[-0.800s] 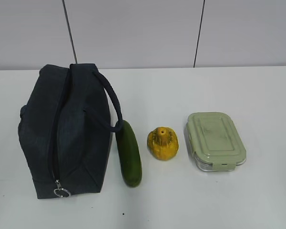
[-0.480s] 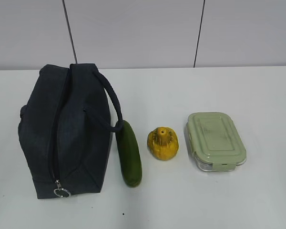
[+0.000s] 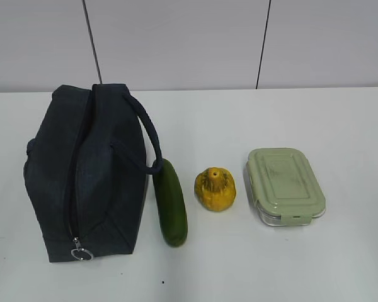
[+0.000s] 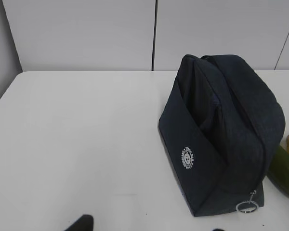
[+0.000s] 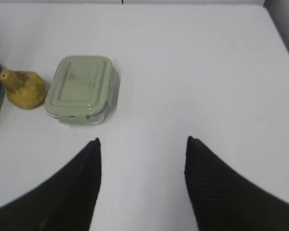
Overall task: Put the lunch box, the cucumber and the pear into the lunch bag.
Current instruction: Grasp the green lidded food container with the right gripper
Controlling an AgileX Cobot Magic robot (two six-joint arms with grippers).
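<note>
No objects moved, right fingers (image 5: 142, 144) spread, lunch box (image 5: 82, 89) apart

The work surface is a plain white table (image 3: 340, 126) with a matte finish; a small dark speck (image 3: 163, 282) sits near its front edge. Behind the table stands a pale grey panelled wall (image 3: 176, 44), divided by two thin dark vertical seams (image 3: 91, 41), one left of centre and one right of centre.
</note>
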